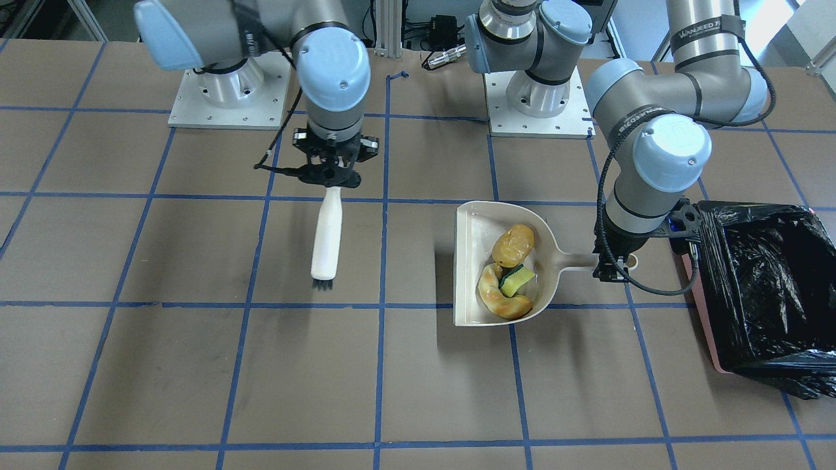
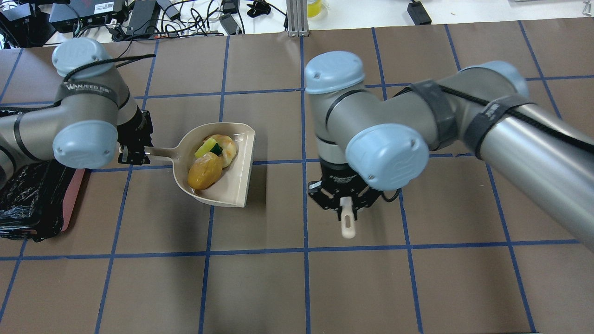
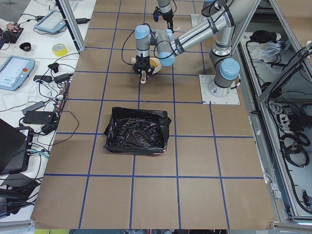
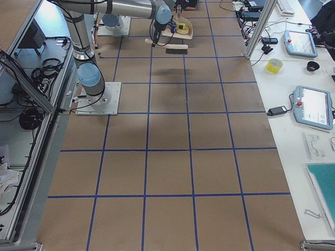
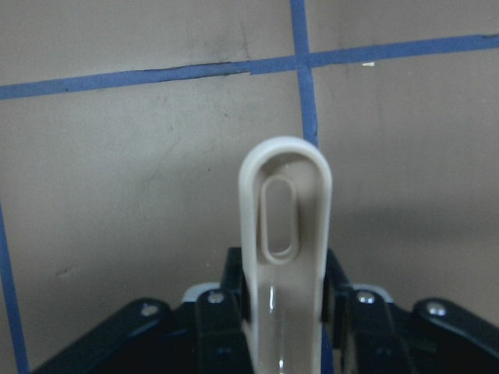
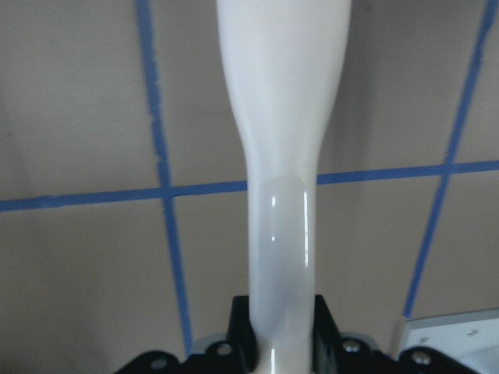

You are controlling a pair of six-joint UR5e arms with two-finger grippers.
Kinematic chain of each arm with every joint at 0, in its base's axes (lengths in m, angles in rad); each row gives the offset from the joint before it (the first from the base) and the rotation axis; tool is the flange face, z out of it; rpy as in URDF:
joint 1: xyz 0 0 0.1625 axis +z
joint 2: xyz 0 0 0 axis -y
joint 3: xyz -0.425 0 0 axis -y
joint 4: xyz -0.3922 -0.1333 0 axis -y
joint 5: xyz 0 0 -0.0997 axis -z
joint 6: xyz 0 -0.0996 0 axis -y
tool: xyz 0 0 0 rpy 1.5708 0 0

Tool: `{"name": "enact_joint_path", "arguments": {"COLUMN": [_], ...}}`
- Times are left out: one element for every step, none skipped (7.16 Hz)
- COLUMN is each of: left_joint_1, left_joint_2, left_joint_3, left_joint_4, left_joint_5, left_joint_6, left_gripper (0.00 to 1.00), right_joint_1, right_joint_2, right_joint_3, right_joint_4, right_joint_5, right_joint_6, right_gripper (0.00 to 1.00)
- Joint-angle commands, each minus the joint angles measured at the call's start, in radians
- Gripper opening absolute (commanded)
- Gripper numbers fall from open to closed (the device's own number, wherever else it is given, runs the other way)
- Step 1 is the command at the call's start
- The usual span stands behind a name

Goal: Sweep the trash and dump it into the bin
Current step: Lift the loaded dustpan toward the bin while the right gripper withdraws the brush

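The beige dustpan (image 1: 477, 261) holds the trash: the golden-brown roll (image 1: 513, 243), the tan croissant (image 1: 499, 300) and the yellow-green sponge (image 1: 518, 280). My left gripper (image 1: 614, 264) is shut on the dustpan handle (image 5: 284, 234), next to the black-lined pink bin (image 1: 764, 287). In the overhead view the dustpan (image 2: 236, 171) lies right of my left gripper (image 2: 134, 150), and the bin (image 2: 28, 199) is at the left edge. My right gripper (image 1: 333, 176) is shut on a white brush (image 1: 326, 238), held off the table with its bristles pointing away from the robot.
The brown table (image 1: 196, 378) carries a blue tape grid. The two arm bases (image 1: 228, 91) stand at the robot's edge. The bin (image 3: 136, 131) sits open near the table's left end. Cables and devices lie beyond the far edge (image 2: 139, 18).
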Motion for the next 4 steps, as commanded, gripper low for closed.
{"name": "enact_joint_path", "arguments": {"left_joint_1": [0.014,0.033,0.112,0.229], "left_joint_2": [-0.014,-0.021,-0.021,-0.025], "left_joint_3": [0.147,0.182,0.208,0.231], "left_joint_4": [-0.091,-0.086,-0.086,-0.089], "left_joint_5": [-0.019,-0.045,-0.098,-0.163], "left_joint_6": [0.018,0.05,0.135,0.245], "left_gripper": [0.0,0.0,0.0,0.0], "right_joint_1": [-0.267,-0.405,-0.516,-0.563], "right_joint_2": [-0.01,0.021,0.047,0.07], "right_joint_3": [-0.009,-0.006,-0.006,-0.004], "right_joint_4": [-0.039,-0.087,-0.127,-0.205], "right_joint_5": [-0.086,-0.088,-0.099,-0.128], "right_joint_6": [-0.34,-0.469,-0.583,-0.663], "right_gripper": [0.02,0.02,0.02,0.02]}}
